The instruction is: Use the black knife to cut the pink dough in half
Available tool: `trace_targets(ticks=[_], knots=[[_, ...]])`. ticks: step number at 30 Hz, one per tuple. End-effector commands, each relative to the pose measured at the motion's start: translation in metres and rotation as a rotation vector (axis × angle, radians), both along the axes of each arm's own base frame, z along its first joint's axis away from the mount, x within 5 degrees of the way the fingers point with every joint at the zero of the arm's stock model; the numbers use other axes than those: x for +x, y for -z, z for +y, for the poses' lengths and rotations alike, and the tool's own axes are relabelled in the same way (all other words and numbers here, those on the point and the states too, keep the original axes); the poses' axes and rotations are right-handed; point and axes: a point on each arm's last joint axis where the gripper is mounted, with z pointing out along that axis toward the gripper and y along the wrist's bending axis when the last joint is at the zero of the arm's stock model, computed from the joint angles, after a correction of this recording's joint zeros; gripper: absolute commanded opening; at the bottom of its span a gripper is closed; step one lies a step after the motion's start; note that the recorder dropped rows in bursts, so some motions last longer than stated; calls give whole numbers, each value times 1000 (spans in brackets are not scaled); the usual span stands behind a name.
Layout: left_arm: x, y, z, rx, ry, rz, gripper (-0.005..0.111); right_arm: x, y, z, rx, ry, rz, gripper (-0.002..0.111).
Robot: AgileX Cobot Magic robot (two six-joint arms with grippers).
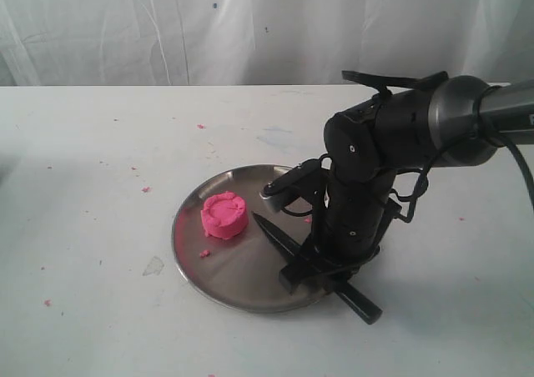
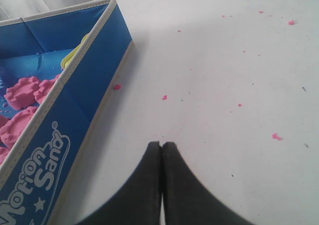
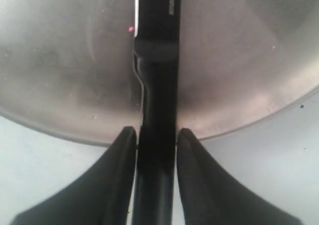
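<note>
The pink dough (image 1: 224,215), a small round puck, sits whole on the left part of the steel plate (image 1: 242,287). The black knife (image 1: 271,233) lies across the plate's right side, its tip pointing toward the dough and its handle end (image 1: 365,309) over the rim on the table. My right gripper (image 1: 315,270) reaches down over the handle at the rim. In the right wrist view the knife (image 3: 155,75) runs between the fingers of the right gripper (image 3: 155,131), which stand loosely on both sides of it. My left gripper (image 2: 162,144) is shut on nothing above the bare table.
A blue Motion Sand box (image 2: 75,100) with pink moulded pieces (image 2: 22,90) stands beside the left gripper. Pink crumbs (image 1: 204,253) dot the plate and the white table. A white curtain hangs behind the table.
</note>
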Motion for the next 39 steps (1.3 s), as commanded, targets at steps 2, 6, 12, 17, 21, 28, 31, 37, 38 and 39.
trace_targets(ticks=[2,6,12,17,21,28,31,37,38,39], knots=[[0,0,0,3,-2,-5,0,1,0,0,4,0,-16,31],[0,0,0,3,-2,-5,0,2,-5,0,11,-2,-32,31],[0,0,0,3,-2,-5,0,7,-44,-7,-26,-37,-157,31],[0,0,0,3,-2,-5,0,18,-71,-36,-182,67,-409,31],[0,0,0,3,-2,-5,0,40,-61,-89,-255,393,-560,31],[0,0,0,3,-2,-5,0,25,-8,-147,-130,638,-289,30],[0,0,0,3,-2,-5,0,21,-10,-140,-17,563,-229,26],[0,0,0,3,-2,-5,0,21,-51,-129,97,414,-316,21],[0,0,0,3,-2,-5,0,20,-57,-129,106,412,-340,21],[0,0,0,3,-2,-5,0,20,-62,-130,114,409,-363,21]])
